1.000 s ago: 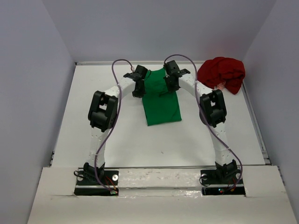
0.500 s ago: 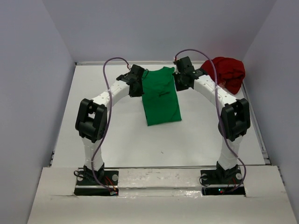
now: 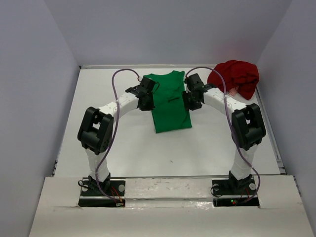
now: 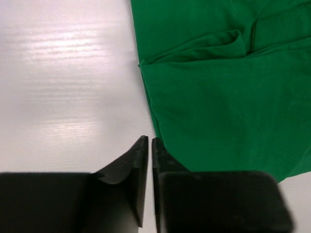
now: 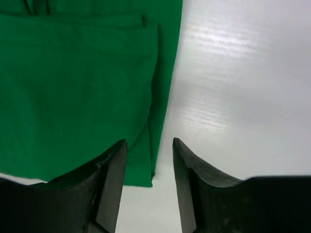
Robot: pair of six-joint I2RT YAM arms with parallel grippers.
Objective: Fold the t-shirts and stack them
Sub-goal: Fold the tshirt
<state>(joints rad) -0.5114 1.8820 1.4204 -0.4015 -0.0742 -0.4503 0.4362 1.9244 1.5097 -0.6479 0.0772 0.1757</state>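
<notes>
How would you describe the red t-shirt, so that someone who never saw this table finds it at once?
Look at the white table and go to its far right corner, beside the right wall. There lies the dark red t-shirt, just beyond the right arm. Unlike the green t-shirt, which lies flat and folded at the far middle of the table, it is a crumpled heap.

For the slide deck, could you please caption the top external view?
Both arms flank the folded green t-shirt mid-table, left tool and right tool at its edges; the red t-shirt lies crumpled in the far-right corner.
</notes>
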